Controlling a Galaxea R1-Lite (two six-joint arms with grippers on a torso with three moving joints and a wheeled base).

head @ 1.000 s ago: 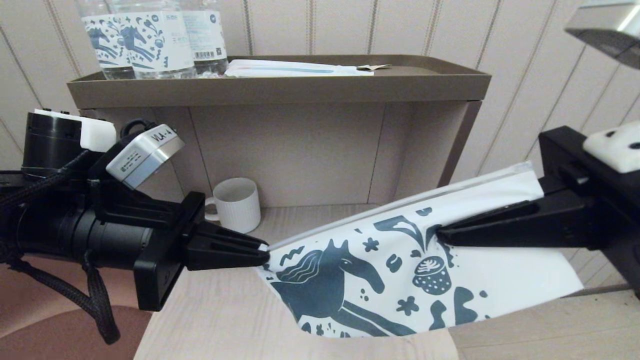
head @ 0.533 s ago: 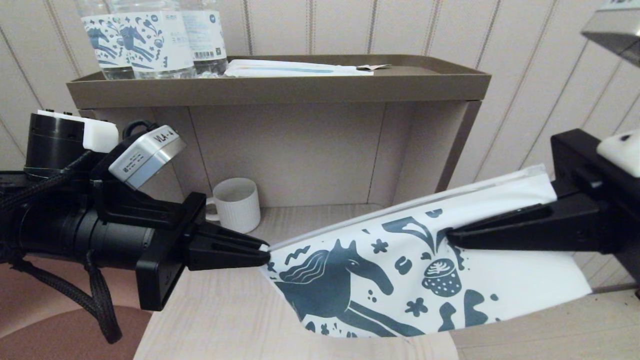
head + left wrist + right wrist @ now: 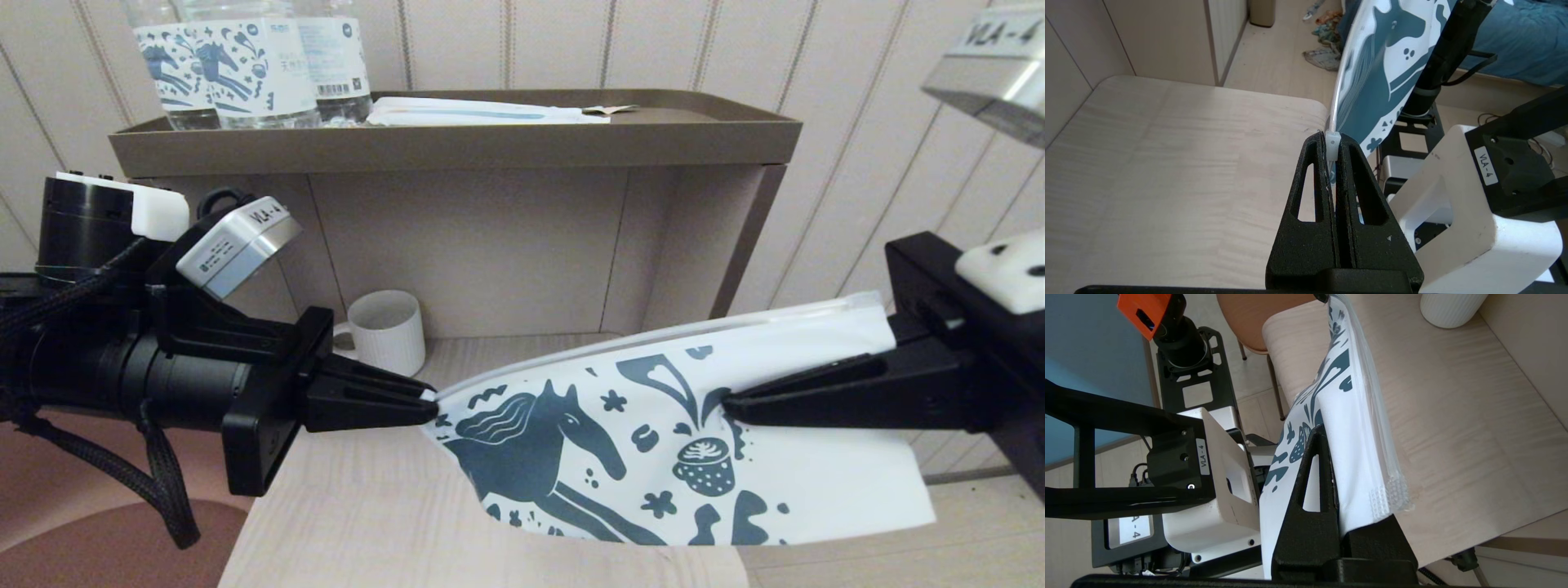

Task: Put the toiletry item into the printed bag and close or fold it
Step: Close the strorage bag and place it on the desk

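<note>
The bag [image 3: 686, 441] hangs in the air over the near edge of the desk [image 3: 367, 523], stretched between the two grippers, its printed face toward the robot and its zip edge uppermost. The left gripper [image 3: 424, 402] is clenched on the white slider [image 3: 1333, 143] at the bag's left top corner; the left wrist view shows the slider pinched between the two black fingers with the clear zip track running away from it. The right gripper [image 3: 727, 404] grasps the bag's right part, one finger [image 3: 1310, 490] lying across the printed side and the other hidden behind the sheet. Held so, the right gripper likely serves as an anchor that keeps the zip line taut while the left one works the slider along it, which suits the closing step. Whether the zip is already shut along its length cannot be told.

The stick is not visible anywhere; it may be inside the bag, but the opaque sheet hides that.

Farther back, a white ribbed cup [image 3: 384, 333] stands in the back left corner of the desk, well clear of the bag. Above it, a brown tray [image 3: 457, 143] carries bottles [image 3: 253, 61] with horse labels at its left end and a long flat white packet [image 3: 482, 112] beside them.
</note>
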